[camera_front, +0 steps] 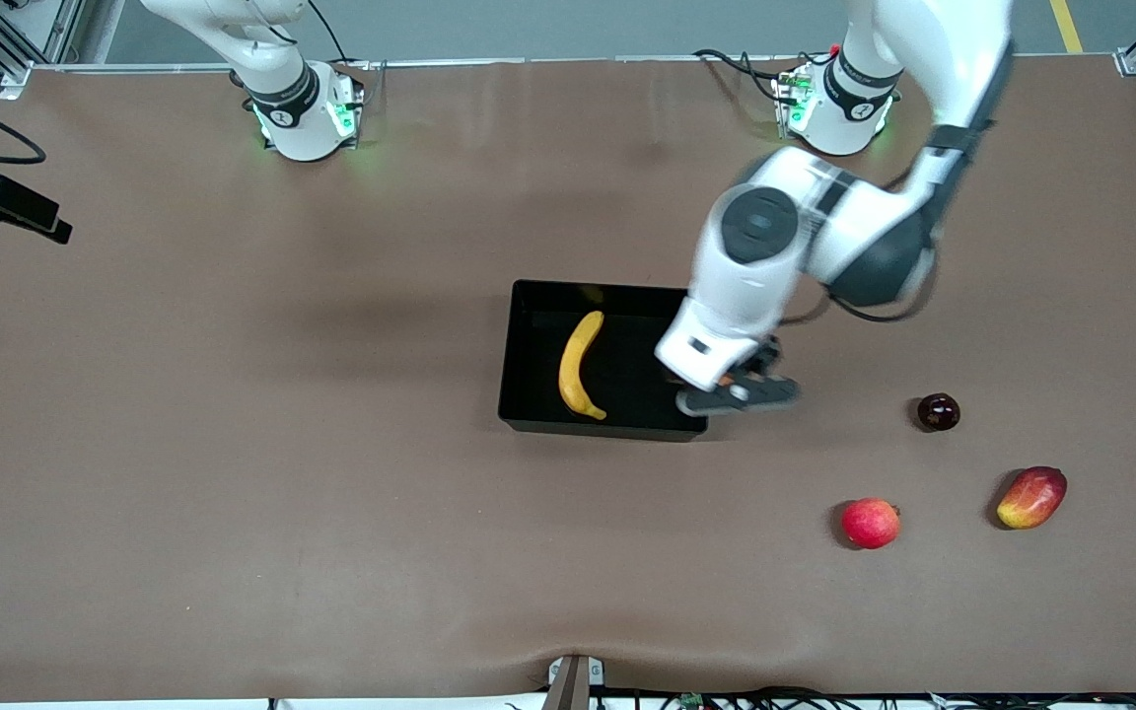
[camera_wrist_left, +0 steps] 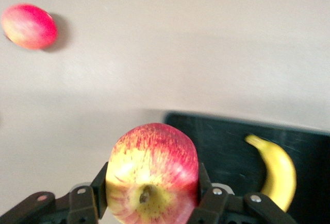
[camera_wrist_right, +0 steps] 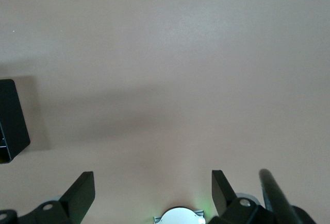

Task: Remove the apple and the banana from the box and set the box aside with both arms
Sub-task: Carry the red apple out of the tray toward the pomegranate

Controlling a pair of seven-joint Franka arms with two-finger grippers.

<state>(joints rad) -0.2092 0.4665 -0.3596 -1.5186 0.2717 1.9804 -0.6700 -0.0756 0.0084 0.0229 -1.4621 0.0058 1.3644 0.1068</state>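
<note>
The yellow banana (camera_front: 580,365) lies in the black tray (camera_front: 598,426) at mid-table; both also show in the left wrist view, the banana (camera_wrist_left: 276,175) in the tray (camera_wrist_left: 216,136). My left gripper (camera_front: 736,390) is shut on the small red apple with yellow patches (camera_wrist_left: 152,175), stem dimple toward the camera, and holds it over the tray's wall at the left arm's end. My right gripper (camera_wrist_right: 152,183) is open and empty above bare table near its own base; a corner of the tray (camera_wrist_right: 10,121) shows in its view. The right gripper is at the left edge of the front view.
A pink-red apple (camera_front: 870,523), a red-and-yellow mango (camera_front: 1031,497) and a small dark fruit (camera_front: 938,411) lie on the brown table toward the left arm's end, nearer the front camera than the tray. A red fruit (camera_wrist_left: 28,26) shows in the left wrist view.
</note>
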